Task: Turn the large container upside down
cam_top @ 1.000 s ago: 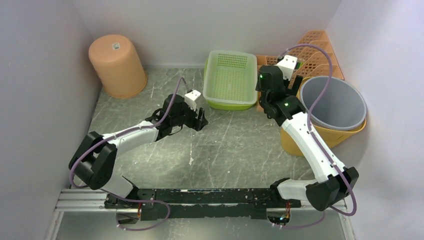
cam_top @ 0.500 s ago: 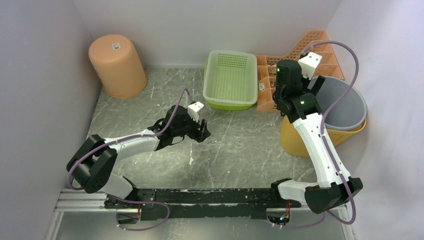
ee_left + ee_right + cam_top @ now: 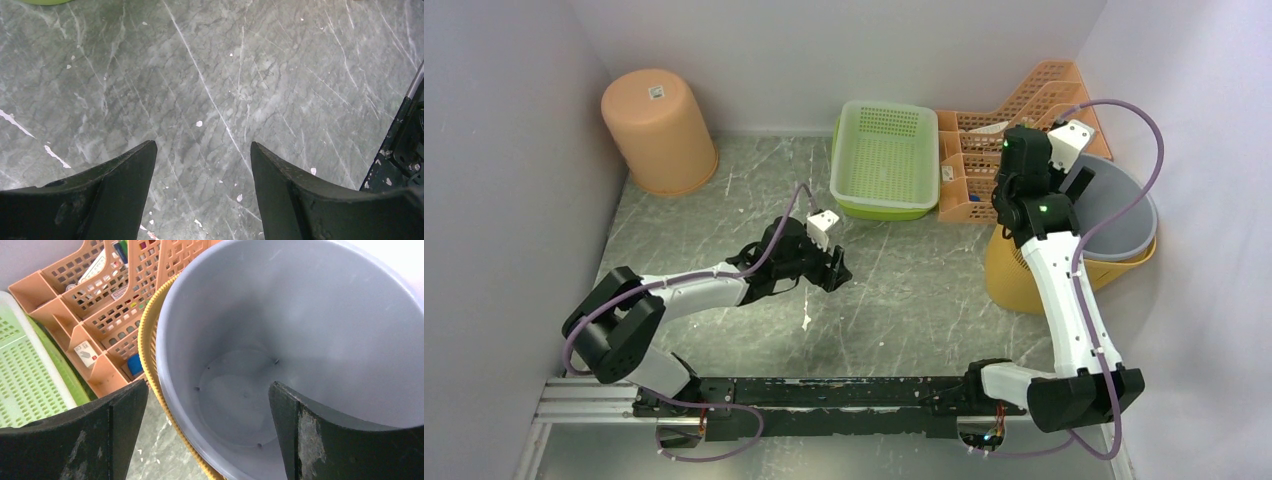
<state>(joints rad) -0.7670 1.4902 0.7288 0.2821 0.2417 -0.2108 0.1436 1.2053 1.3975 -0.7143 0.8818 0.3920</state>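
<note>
A grey bucket (image 3: pixel 1114 215) stands upright, nested inside a larger yellow bucket (image 3: pixel 1014 280) at the right wall. In the right wrist view the grey bucket (image 3: pixel 300 315) is empty, and the yellow ribbed rim (image 3: pixel 150 355) shows around it. My right gripper (image 3: pixel 1076 184) is open just above the buckets' left rim. In its wrist view (image 3: pixel 208 385) one finger sits outside the rims and the other over the grey inside. My left gripper (image 3: pixel 836 268) is open and empty, low over the bare table (image 3: pixel 210 90) near the middle.
A peach bucket (image 3: pixel 659 130) stands upside down at the back left. A green perforated basket (image 3: pixel 884 158) and an orange slotted organizer (image 3: pixel 984 140) stand along the back wall, the organizer right beside the buckets. Walls close in on the left, back and right.
My right gripper has swung right from above the organizer to over the left rim of the grey bucket. My left gripper has drifted a little to the right and nearer.
</note>
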